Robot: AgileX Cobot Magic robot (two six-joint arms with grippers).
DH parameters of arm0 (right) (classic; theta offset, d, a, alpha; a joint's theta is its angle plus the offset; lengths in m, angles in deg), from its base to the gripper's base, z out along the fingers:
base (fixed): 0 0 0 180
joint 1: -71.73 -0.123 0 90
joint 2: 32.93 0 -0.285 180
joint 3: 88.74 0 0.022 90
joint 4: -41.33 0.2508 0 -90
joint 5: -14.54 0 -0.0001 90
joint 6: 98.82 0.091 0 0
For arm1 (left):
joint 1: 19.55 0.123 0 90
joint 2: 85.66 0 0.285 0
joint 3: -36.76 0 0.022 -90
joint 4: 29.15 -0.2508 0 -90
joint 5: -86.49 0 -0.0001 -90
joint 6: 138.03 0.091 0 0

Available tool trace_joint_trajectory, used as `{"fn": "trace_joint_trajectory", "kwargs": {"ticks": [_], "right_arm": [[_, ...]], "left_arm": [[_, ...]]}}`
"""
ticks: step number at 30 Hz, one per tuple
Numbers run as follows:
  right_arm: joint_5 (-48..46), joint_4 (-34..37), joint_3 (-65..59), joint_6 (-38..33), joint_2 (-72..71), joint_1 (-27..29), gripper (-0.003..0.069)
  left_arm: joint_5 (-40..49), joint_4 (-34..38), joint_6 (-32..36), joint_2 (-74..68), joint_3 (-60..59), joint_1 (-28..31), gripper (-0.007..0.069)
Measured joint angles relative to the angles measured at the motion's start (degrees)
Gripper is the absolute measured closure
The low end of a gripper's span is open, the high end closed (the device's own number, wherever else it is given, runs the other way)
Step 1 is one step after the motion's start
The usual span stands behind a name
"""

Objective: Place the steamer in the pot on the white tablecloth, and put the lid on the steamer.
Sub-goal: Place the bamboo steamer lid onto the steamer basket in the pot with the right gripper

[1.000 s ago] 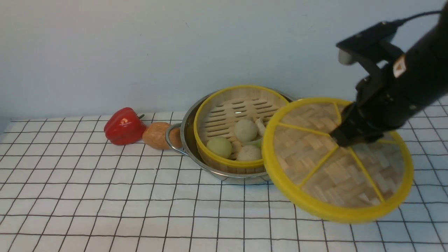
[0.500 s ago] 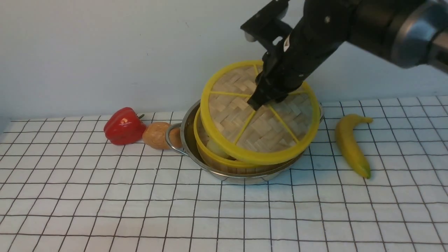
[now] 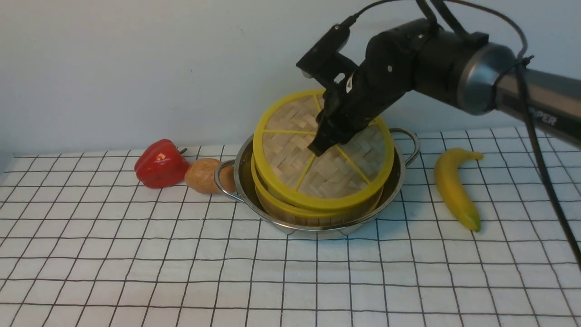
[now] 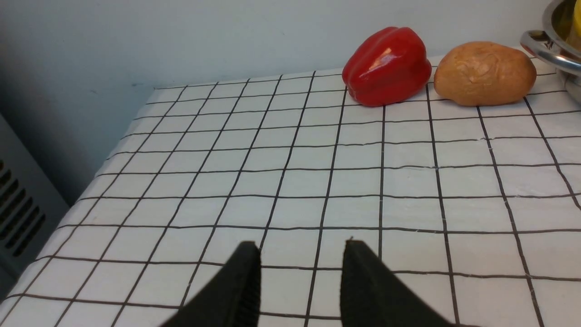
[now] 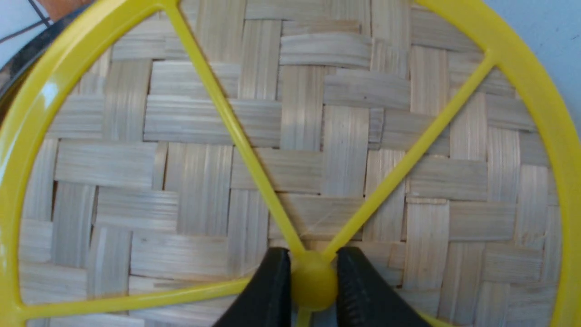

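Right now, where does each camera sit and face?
Front: between the arms, facing the wall; yellow-rimmed woven bamboo lid over bamboo steamer in shiny steel pot; right arm shows.
Left wrist: low over white checked tablecloth, facing red bell pepper and brown potato; open left gripper shows.
Right wrist: close on the lid; right gripper pinches its yellow knob.
Shared, front and left wrist: pepper, potato.

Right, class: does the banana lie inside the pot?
No, the banana lies on the tablecloth, apart from the pot, on its right.

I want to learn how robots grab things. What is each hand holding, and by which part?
The right hand pinches the lid by its yellow centre knob. The left hand holds nothing.
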Motion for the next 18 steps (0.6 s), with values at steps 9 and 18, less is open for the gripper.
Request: {"fn": "trace_joint_trajectory", "kwargs": {"ticks": [9, 18], "right_arm": [[4.0, 3.2, 0.0, -2.6, 1.9, 0.0, 0.0516], [4.3, 3.4, 0.0, -2.7, 3.0, 0.0, 0.0516]], "left_arm": [[0.0, 0.0, 0.0, 0.0, 0.0, 0.0, 0.0382], [0.0, 0.0, 0.0, 0.0, 0.0, 0.0, 0.0382]]}}
